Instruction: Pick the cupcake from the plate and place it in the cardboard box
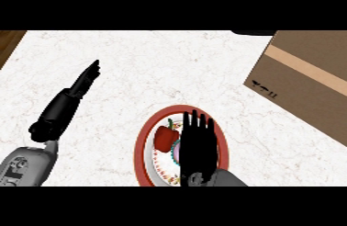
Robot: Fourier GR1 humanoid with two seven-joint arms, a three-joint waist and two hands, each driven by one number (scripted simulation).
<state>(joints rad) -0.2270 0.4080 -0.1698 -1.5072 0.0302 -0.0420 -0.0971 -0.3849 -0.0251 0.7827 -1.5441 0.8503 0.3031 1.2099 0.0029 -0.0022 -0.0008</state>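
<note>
Over the plate (140,144), my right hand (196,149) hangs with fingers (194,124) straight and holding nothing, the cupcake (165,137) showing pink-purple at their left edge, so I should shift left and centre before curling round it.

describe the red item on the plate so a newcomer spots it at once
On the white marble counter, low in the middle, lies a round plate with a red rim. On its left half, just left of the black right robot hand stretched over it, sits the red item: the only solid red lump there, against the plate's pale patterned centre.
</note>
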